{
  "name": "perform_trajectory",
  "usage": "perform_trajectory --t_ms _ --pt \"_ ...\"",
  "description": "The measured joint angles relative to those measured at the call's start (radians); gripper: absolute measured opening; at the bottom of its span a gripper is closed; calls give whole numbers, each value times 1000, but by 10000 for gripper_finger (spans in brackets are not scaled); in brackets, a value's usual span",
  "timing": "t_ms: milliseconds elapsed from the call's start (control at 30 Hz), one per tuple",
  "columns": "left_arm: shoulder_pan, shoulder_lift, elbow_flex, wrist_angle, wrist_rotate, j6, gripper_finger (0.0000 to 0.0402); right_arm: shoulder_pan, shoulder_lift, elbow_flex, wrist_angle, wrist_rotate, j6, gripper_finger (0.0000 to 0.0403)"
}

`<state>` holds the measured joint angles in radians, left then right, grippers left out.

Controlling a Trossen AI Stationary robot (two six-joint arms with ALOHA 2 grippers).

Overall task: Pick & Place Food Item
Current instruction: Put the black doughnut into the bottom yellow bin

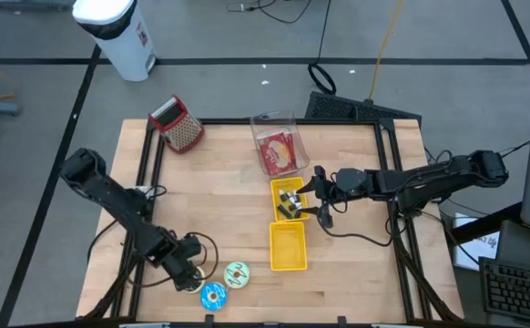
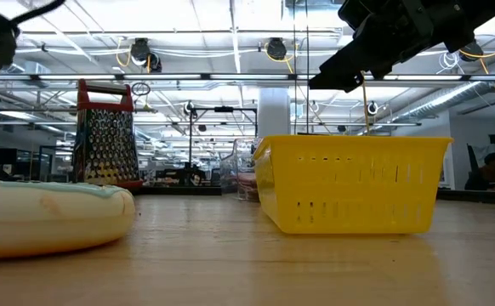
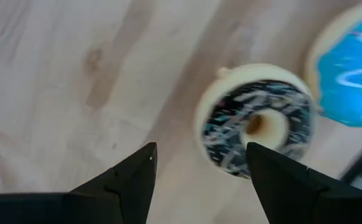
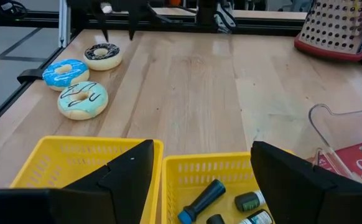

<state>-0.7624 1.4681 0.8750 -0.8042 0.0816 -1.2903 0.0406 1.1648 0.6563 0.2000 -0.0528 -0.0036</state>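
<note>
**High view: left gripper over the donuts, right gripper over the bins**

High view: left gripper (image 1: 195,273) sits low at the near-left part of the table (image 1: 219,182), pointing steeply down, just beside the donuts. Jaws apart, nothing between them.

Left wrist view: dark donut (image 3: 255,119) lies flat on the wood, just beyond the fingers (image 3: 128,180) and off toward one of them, not between them. Blue donut (image 3: 349,74) is just beside it; whether they touch, cannot tell. Picture is motion-blurred.

Right wrist view: three donuts in a cluster near the table edge: dark donut, blue donut, and a teal donut (image 4: 83,99) with dark squiggle icing. All flat on the table, none in a bin.

Right gripper (image 1: 322,195) hangs above the table by the yellow bins, pointing nearly level toward the left arm. Jaws wide apart, empty.

Two yellow bins in line mid-table: near bin (image 1: 288,248) shows nothing inside; far bin (image 1: 277,189) holds small dark items, including a marker-like piece.

Grater (image 1: 178,126) stands at the far left. Clear tub (image 1: 263,123) with a red packet is at far centre.
</note>
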Motion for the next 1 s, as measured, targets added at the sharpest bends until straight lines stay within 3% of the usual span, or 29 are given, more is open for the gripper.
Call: perform_trajectory --t_ms 367,667,833,1000 --pt "11 0 -157 352 -4 -2 248 0 0 0 5 0 0 256" --pt "8 -4 -218 371 -3 -54 241 0 0 0 5 0 0 256" --pt "11 -4 -226 384 -3 5 193 0 0 0 5 0 0 256" --pt "44 -25 -230 410 1 89 98 0 0 0 6 0 0 256"
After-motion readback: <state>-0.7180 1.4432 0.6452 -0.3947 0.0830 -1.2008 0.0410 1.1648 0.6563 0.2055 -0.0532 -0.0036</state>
